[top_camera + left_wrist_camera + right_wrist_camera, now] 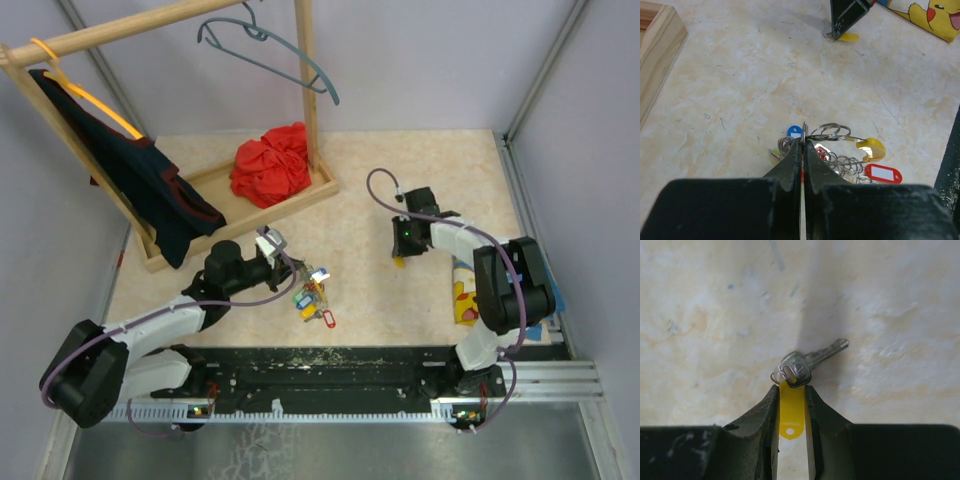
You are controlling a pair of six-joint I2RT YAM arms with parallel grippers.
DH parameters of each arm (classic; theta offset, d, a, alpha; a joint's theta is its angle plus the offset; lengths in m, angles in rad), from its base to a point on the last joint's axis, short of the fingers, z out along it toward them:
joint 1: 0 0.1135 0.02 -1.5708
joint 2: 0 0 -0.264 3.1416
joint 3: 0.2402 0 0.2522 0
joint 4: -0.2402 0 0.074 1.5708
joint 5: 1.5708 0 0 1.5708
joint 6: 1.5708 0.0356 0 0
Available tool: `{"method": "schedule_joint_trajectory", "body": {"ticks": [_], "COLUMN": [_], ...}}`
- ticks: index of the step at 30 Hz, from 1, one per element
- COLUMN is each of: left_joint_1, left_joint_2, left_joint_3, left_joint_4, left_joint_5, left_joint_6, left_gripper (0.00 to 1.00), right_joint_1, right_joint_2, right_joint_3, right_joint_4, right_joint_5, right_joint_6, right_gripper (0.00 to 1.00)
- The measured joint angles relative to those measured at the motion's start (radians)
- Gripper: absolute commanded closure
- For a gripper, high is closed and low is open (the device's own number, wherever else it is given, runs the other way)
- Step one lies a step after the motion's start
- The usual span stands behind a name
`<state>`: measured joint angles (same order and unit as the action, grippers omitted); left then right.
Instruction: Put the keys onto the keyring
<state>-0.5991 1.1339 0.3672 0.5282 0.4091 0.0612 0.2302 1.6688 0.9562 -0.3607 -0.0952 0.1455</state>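
**Each gripper closed on its own piece, well apart**

The left wrist view shows the left gripper (804,142) with its fingers pressed together on a thin metal edge of the bunch of keys (840,160). Blue, yellow and red tags fan out beyond it. The keyring (871,148) hangs in that bunch above the counter (740,90); whether it is the piece being pinched, I cannot tell.

The right wrist view shows that the right gripper (791,389) is clamped on the tag of the yellow-tagged key (805,365), whose silver blade lies flat on the counter.

From above, the left arm (160,320) stretches forward and rightward, low over the counter. The right arm (470,250) folds back leftward, its gripper pointing down.
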Motion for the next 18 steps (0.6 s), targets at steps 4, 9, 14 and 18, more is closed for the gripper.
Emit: {"method": "schedule_joint_trajectory", "body": {"ticks": [4, 9, 14, 18], "left_joint_1": [0.000, 0.001, 0.002, 0.002], "left_joint_2": [-0.004, -0.004, -0.006, -0.008], "left_joint_3": [0.000, 0.000, 0.000, 0.000], "left_joint_4": [0.000, -0.006, -0.008, -0.010], "left_joint_5": [-0.003, -0.006, -0.010, -0.013], "left_joint_6": [0.003, 0.005, 0.006, 0.007], "left_gripper": [0.99, 0.99, 0.99, 0.99], "right_joint_1": [0.114, 0.232, 0.296, 0.306], "right_joint_2": [-0.071, -0.127, -0.163, -0.174], "right_joint_3": [-0.048, -0.055, -0.037, -0.018], "right_joint_4": [-0.023, -0.064, -0.133, -0.153], "right_joint_5": [0.024, 0.076, 0.155, 0.182], "right_joint_6": [0.052, 0.090, 0.092, 0.081], "right_gripper": [0.74, 0.59, 0.56, 0.57]}}
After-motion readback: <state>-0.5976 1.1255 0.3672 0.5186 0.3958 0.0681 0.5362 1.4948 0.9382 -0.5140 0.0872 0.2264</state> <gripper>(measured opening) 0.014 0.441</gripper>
